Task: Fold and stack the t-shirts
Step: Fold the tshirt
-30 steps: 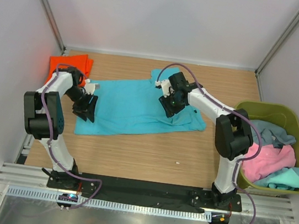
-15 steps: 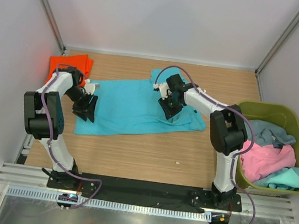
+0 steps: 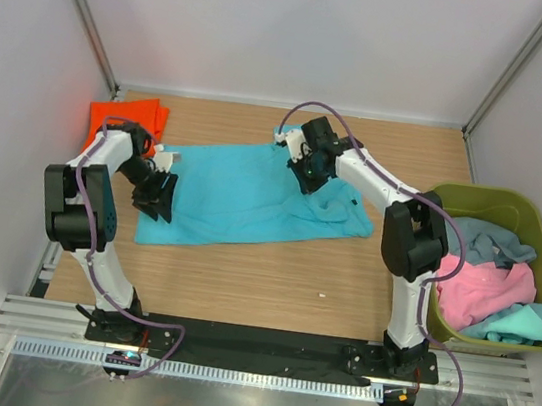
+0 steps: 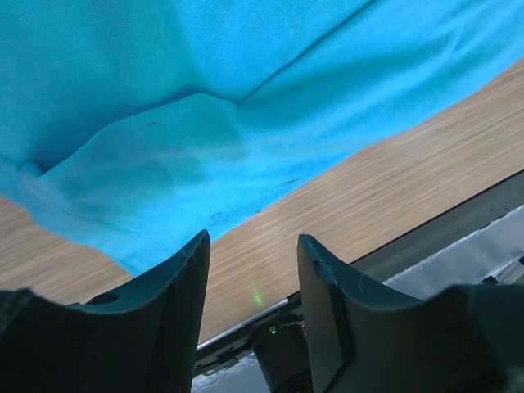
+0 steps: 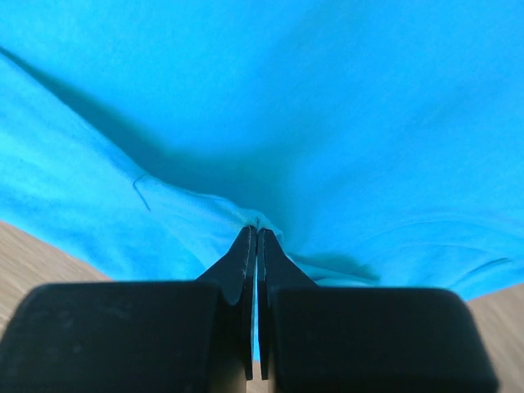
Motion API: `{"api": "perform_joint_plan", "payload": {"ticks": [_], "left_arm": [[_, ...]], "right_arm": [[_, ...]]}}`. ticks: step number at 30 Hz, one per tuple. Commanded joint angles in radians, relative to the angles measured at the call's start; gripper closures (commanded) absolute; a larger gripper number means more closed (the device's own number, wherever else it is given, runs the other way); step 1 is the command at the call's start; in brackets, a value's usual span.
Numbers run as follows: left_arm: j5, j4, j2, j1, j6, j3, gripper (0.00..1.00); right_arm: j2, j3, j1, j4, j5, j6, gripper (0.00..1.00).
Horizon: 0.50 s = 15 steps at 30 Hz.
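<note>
We see a turquoise t-shirt (image 3: 242,194) spread flat across the wooden table (image 3: 270,284), laid out for folding; our right gripper (image 5: 256,233) has its fingers pressed together on a pinch of cloth near the far right side, probably to draw it over; our left gripper (image 4: 250,246) hovers with fingers spread, the shirt's left edge just beyond them; an orange t-shirt (image 3: 127,114) lies far left.
</note>
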State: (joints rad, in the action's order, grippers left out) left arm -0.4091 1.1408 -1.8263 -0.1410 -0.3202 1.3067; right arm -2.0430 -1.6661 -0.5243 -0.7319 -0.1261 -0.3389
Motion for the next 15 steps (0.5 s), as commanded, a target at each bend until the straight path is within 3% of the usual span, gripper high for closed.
{"api": "perform_joint_plan", "payload": {"ticks": [1, 7, 11, 15], "left_arm": [[-0.030, -0.010, -0.005, 0.003, 0.007, 0.026, 0.52], [-0.025, -0.003, -0.004, 0.001, 0.010, 0.032, 0.52], [-0.017, 0.004, 0.009, 0.003, 0.009, 0.034, 0.52], [-0.007, -0.001, 0.016, 0.003, 0.003, 0.019, 0.52]], "right_arm": [[-0.011, -0.107, -0.006, 0.038, 0.051, -0.057, 0.99], [-0.121, -0.227, -0.028, 0.046, 0.077, -0.066, 0.98], [-0.122, -0.233, -0.062, 0.081, 0.121, -0.051, 0.59], [-0.066, -0.182, -0.053, 0.115, 0.220, -0.040, 0.54]]}}
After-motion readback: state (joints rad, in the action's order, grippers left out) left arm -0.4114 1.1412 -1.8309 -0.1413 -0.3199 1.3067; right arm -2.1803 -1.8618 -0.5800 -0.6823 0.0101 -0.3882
